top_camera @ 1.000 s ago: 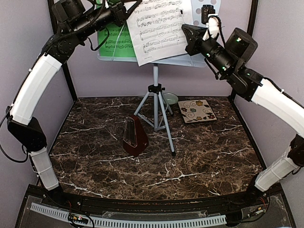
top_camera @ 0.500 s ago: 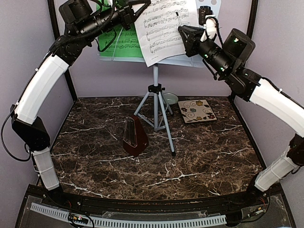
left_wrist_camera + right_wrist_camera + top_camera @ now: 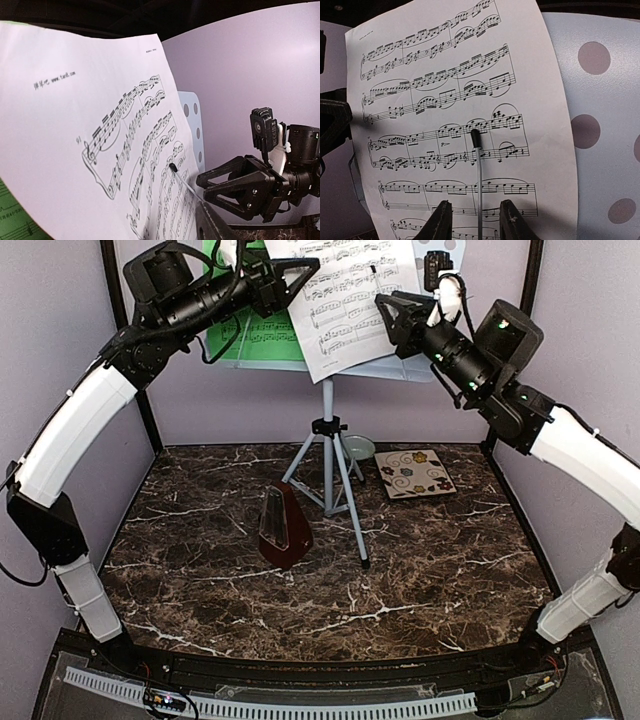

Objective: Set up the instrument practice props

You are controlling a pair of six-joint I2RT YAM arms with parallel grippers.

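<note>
The white music sheet (image 3: 350, 300) is held high and tilted against the music stand (image 3: 445, 255), its lower corner at the stand's ledge. The green music sheet (image 3: 245, 335) is already seated on the left half. The left claw (image 3: 292, 275) is opening at the white sheet's left edge: one finger (image 3: 212, 227) is seen on the printed side, and the other is hidden behind the paper. The right claw (image 3: 388, 312) is set narrowly parted astride the thin retainer wire (image 3: 478, 170), probably to lift it so the page can be slipped beneath. Little room is left between the two claws. Below, the metronome (image 3: 283, 530) is stood on the desk (image 3: 430, 570) just beside the tripod legs (image 3: 335, 475), well apart from both arms
</note>
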